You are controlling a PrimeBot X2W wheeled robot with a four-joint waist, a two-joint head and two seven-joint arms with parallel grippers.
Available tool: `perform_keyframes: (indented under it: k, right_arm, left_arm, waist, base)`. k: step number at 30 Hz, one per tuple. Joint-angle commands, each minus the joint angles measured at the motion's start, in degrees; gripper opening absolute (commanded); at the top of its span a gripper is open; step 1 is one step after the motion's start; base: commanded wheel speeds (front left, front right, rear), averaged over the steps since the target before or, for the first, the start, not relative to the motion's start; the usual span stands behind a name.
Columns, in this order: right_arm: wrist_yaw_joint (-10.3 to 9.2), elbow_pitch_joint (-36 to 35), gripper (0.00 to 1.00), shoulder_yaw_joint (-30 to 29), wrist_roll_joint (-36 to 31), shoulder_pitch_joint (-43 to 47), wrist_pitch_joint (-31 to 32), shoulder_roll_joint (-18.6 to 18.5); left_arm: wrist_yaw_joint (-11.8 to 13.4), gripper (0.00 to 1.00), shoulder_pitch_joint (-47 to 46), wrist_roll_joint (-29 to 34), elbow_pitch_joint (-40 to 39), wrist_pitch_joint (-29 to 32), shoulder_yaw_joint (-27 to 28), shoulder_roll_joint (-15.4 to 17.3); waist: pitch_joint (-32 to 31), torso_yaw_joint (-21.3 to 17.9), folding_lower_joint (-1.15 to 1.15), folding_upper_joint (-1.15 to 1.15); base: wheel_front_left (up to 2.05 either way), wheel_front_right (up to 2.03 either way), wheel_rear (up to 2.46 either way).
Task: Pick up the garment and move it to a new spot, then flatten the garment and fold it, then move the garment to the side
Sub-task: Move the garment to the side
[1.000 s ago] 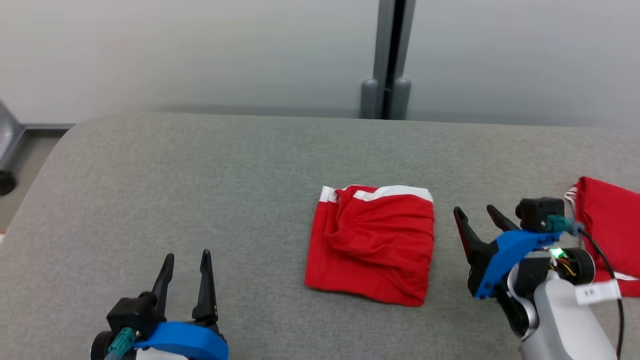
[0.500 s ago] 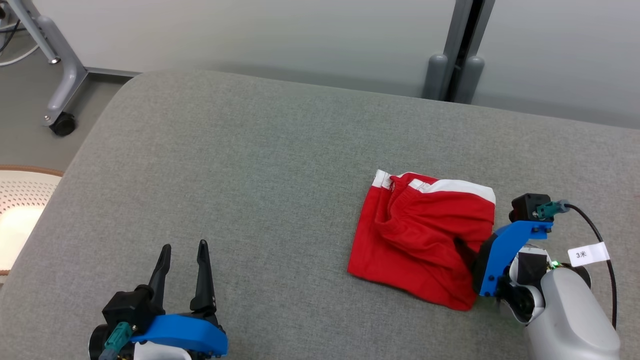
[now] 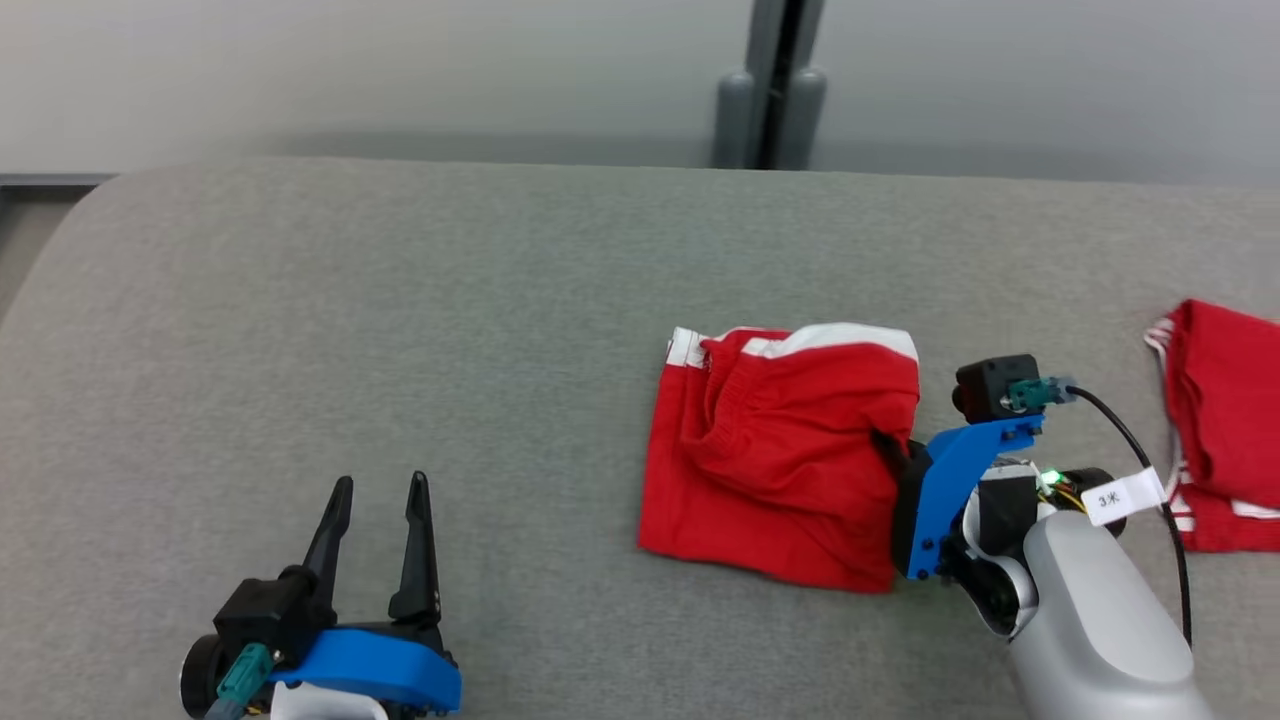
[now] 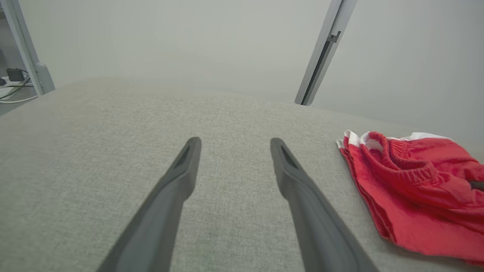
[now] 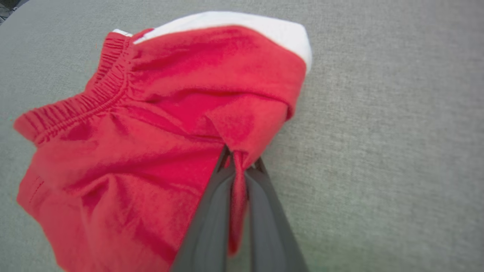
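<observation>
Garment (image 3: 780, 450) lies with its right edge pinched in the clenched right claw (image 5: 239, 160), released left claw (image 3: 380, 482) well apart.

Head overhead, wrists low, sharing the garment (image 3: 780, 460).

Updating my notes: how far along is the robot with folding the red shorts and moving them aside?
Done: the red elastic-waisted shorts with white trim lie folded in a compact square on the grey fabric surface. In hand: the right gripper is shut on their right edge. Remaining: carrying them aside. The left gripper sits open, away from them.
</observation>
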Motion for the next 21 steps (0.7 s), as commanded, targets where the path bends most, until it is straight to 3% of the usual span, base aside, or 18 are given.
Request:
perform_keyframes:
  k: [1, 10, 13, 21]
  right_arm:
    - [-0.02, -1.50, 0.00, 1.20, -0.53, 0.51, 0.04, -1.43]
    - [-0.01, -13.71, 0.00, 5.34, 1.61, 3.35, 1.97, -6.63]
    - [-0.01, -16.66, 0.00, 5.91, 2.22, 3.98, 2.30, -6.80]
    - [-0.01, -18.54, 0.00, 6.14, 2.69, 4.68, 0.95, -5.45]
  left_arm:
    - [-0.12, 1.00, -0.23, 0.53, -0.54, -0.23, -0.18, 0.24]
    - [-0.29, 1.00, -1.91, 1.89, -3.02, 0.63, -1.36, 1.65]
    - [-0.25, 1.00, -2.56, 2.28, -4.00, 1.33, -1.64, 2.30]
    - [-0.35, 1.00, -4.14, 2.91, -5.42, 3.39, -2.85, 3.42]
  waist:
    - [-1.17, -3.62, -0.01, 0.00]
    - [1.58, -18.47, -0.01, 0.00]
    - [2.88, -22.64, -0.01, 0.00]
    - [4.72, -26.71, -0.01, 0.00]
  base:
    - [0.00, 0.00, 0.00]
    - [0.00, 0.00, 0.00]
    - [0.00, 0.00, 0.00]
    - [0.00, 0.00, 0.00]
